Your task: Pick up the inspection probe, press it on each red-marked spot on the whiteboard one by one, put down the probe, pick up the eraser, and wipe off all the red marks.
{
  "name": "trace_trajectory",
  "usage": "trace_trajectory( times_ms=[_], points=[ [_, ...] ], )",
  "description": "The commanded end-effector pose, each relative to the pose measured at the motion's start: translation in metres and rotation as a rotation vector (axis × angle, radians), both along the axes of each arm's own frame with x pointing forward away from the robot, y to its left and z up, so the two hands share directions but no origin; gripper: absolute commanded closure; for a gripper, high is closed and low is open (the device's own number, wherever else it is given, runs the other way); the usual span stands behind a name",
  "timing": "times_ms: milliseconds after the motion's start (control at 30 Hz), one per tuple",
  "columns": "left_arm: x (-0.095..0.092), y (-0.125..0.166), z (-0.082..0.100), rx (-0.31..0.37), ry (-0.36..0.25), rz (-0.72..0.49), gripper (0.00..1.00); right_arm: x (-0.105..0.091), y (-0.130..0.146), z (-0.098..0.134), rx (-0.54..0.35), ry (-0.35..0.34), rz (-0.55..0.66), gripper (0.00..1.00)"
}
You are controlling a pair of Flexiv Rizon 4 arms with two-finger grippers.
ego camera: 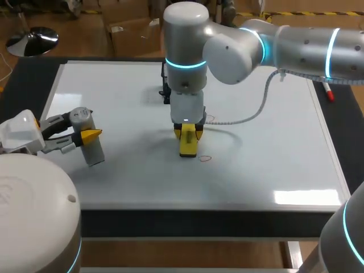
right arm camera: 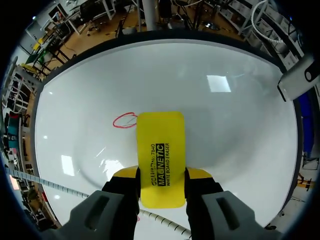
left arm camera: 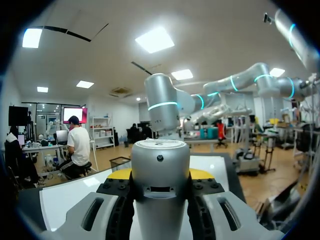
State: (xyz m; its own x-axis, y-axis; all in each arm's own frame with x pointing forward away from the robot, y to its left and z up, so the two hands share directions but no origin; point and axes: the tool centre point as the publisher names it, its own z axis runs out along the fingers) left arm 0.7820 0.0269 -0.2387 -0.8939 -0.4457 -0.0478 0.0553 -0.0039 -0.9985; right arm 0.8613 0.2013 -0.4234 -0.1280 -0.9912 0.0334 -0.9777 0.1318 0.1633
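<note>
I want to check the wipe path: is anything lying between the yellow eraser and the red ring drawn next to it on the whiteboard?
Nothing visible does. The eraser, held in the right pincer, sits right beside the red ring, and only bare whiteboard surrounds them.

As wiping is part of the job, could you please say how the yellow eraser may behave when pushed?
The eraser looks like a rigid block, so it probably won't flex in the right pincer. The whiteboard is glossy, so it should slide easily.
</note>
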Motion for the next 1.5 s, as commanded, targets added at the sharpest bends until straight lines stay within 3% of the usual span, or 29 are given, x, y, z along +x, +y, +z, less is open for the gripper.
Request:
trace_trajectory(
  times_ms=[33,233,500,1267,1433,1500],
  points=[
    [0.0,0.0,0.001,-0.001,-0.001,0.0,1.0,-0.005,-0.016,0.025,0.019,-0.017,-0.002,1.0],
    [0.0,0.0,0.001,-0.001,-0.001,0.0,1.0,-0.002,-0.031,0.051,-0.003,-0.038,-0.027,1.0],
    [0.0,0.0,0.001,-0.001,-0.001,0.0,1.0,0.004,-0.049,0.068,0.0,-0.045,-0.05,1.0],
    [0.0,0.0,0.001,-0.001,-0.001,0.0,1.0,0.004,-0.049,0.069,0.0,-0.045,-0.052,1.0],
    [0.0,0.0,0.001,-0.001,-0.001,0.0,1.0,0.012,-0.082,0.071,-0.004,-0.03,-0.11,1.0],
    [0.0,0.0,0.001,-0.001,-0.001,0.0,1.0,0.016,-0.097,0.073,-0.054,-0.028,-0.146,1.0]
  ],
)
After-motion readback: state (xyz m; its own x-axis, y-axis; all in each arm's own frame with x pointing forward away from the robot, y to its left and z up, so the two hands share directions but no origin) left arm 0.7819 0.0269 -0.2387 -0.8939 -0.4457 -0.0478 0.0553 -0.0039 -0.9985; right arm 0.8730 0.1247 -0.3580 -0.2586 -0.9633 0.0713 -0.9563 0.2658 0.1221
